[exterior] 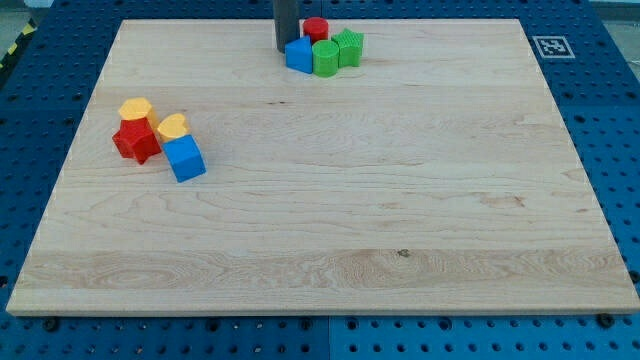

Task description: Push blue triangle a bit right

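The blue triangle (299, 55) sits near the view's top centre of the wooden board (330, 230). It touches a green block (325, 58) on its right. A red cylinder (316, 29) stands just behind them and a green star-like block (348, 47) lies further right. My tip (283, 49) is at the blue triangle's left side, touching or almost touching it. The dark rod rises out of the view's top.
At the view's left is a second cluster: a red star-like block (136, 140), a yellow block (136, 108), a yellow heart-like block (173, 127) and a blue cube (185, 158). A fiducial tag (551, 46) sits at the top right corner.
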`<state>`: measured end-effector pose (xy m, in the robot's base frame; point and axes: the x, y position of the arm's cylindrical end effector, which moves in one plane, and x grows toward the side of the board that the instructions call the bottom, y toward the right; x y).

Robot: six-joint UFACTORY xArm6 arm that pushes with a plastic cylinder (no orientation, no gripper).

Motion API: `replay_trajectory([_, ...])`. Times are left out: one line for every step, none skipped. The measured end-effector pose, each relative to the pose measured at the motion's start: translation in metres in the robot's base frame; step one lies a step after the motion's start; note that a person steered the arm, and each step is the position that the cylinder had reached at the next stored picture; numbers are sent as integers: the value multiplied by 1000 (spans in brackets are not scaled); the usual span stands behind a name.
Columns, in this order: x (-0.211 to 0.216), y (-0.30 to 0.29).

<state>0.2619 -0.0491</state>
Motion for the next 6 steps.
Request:
replay_trajectory([19, 0])
replay_trajectory([25, 0])
replay_trajectory([21, 0])
replay_trajectory([11, 0])
replay_trajectory([23, 0])
replay_trajectory([42, 10])
